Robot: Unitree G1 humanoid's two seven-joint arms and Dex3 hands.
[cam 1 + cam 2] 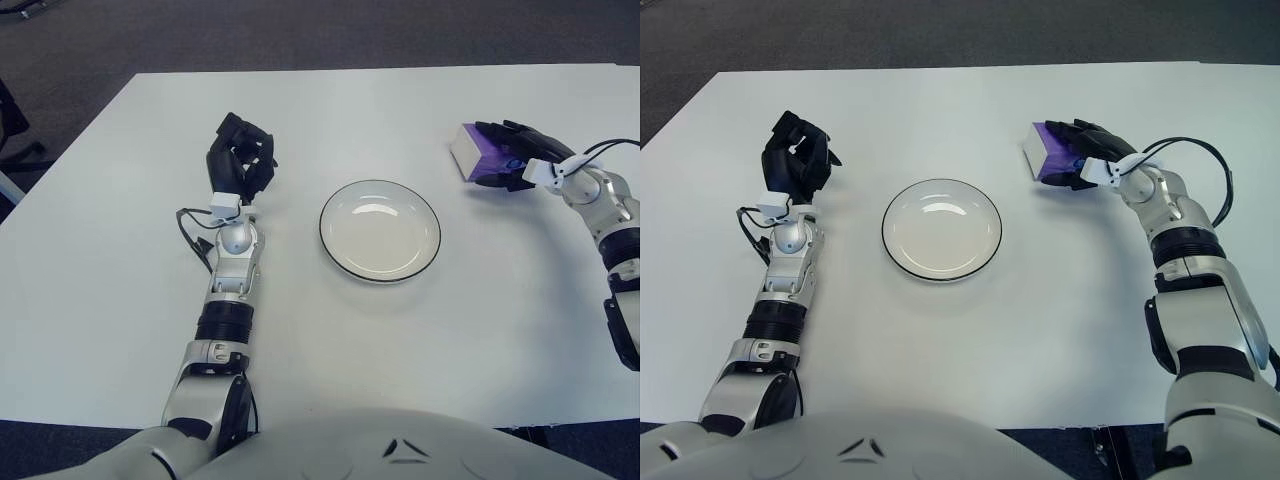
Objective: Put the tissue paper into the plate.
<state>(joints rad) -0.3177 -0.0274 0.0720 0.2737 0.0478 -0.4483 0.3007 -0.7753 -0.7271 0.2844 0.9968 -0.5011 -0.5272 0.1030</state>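
One small purple and white pack of tissue paper (1046, 152) sits at the far right of the white table (1040, 330), well apart from the round white plate with a dark rim (941, 229). It looks light and soft, so a gentle grip across its sides should do. The right hand (1087, 152) has its black fingers still open around the pack. The left hand (795, 160) shows left of the plate, fingers curled, holding nothing.

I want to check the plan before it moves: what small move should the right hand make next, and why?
Probably close the fingers around the tissue pack to grip it. The right hand is still open around the purple pack, the plate holds nothing, and bare table separates them. The left hand shows left of the plate.
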